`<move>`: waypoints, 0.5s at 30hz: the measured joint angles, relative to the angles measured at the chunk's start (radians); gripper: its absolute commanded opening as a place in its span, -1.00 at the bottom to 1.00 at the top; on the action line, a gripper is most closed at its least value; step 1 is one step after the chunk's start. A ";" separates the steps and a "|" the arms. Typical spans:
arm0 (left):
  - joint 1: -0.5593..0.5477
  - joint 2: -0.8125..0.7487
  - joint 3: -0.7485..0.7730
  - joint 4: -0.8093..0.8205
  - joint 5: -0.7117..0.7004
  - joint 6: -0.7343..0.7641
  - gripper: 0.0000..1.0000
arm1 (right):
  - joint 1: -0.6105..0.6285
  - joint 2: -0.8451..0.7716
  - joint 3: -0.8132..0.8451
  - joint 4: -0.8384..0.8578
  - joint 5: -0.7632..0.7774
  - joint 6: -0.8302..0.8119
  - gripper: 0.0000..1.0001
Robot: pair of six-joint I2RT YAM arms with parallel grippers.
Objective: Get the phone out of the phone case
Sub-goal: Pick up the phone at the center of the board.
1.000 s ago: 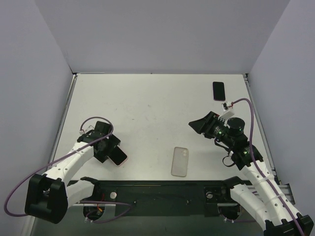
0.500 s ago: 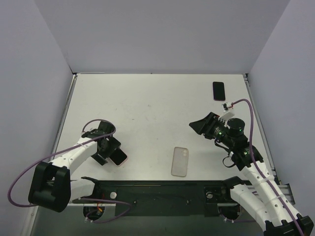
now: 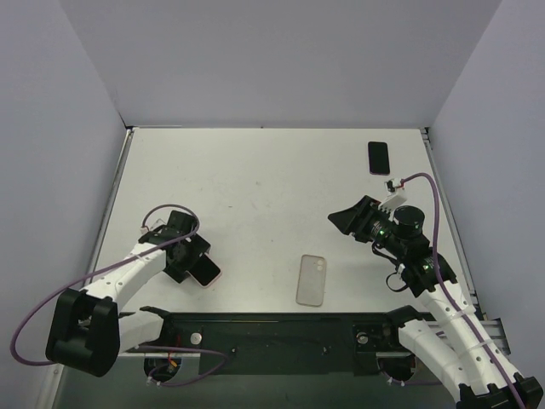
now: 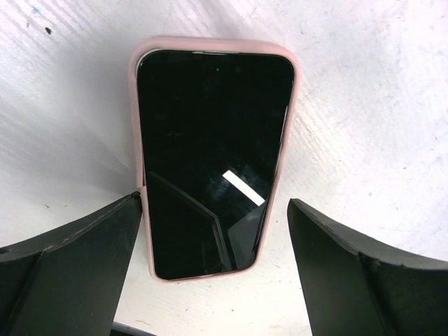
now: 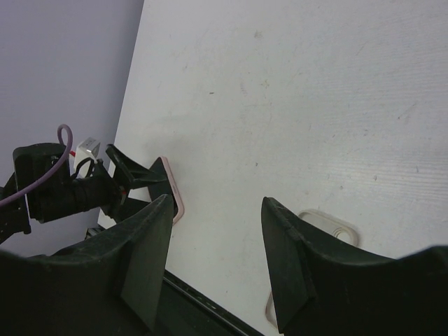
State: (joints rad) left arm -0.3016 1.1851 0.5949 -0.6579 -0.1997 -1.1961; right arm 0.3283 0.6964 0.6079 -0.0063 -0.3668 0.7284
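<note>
A black-screened phone in a pink case (image 4: 213,161) lies face up on the white table; it also shows in the top view (image 3: 207,273) and the right wrist view (image 5: 173,192). My left gripper (image 3: 192,258) is open and straddles the phone's near end (image 4: 213,204). Its left finger (image 4: 84,245) stands right against the case's edge, and its right finger (image 4: 350,259) stands apart from the case. My right gripper (image 3: 348,218) is open and empty (image 5: 213,213), held above the table on the right, well away from the phone.
An empty clear phone case (image 3: 312,279) lies near the front middle, partly seen in the right wrist view (image 5: 329,225). A bare black phone (image 3: 378,157) lies at the back right. Purple walls enclose the table; a black rail (image 3: 272,328) runs along the front.
My left arm has shifted slightly back and forth over the pink-cased phone, its gripper staying open. The phone and the right gripper have hardly moved.
</note>
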 measured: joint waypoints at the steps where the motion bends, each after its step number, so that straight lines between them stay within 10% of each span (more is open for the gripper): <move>1: 0.000 -0.010 -0.005 0.009 0.002 0.001 0.89 | 0.000 0.000 0.000 0.000 0.000 0.000 -0.03; 15: -0.005 0.105 0.048 -0.002 -0.004 -0.011 0.95 | 0.000 -0.001 0.000 -0.003 0.000 -0.004 -0.03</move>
State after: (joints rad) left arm -0.3061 1.2896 0.6434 -0.6598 -0.2035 -1.2072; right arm 0.3286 0.6952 0.6079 -0.0090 -0.3672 0.7242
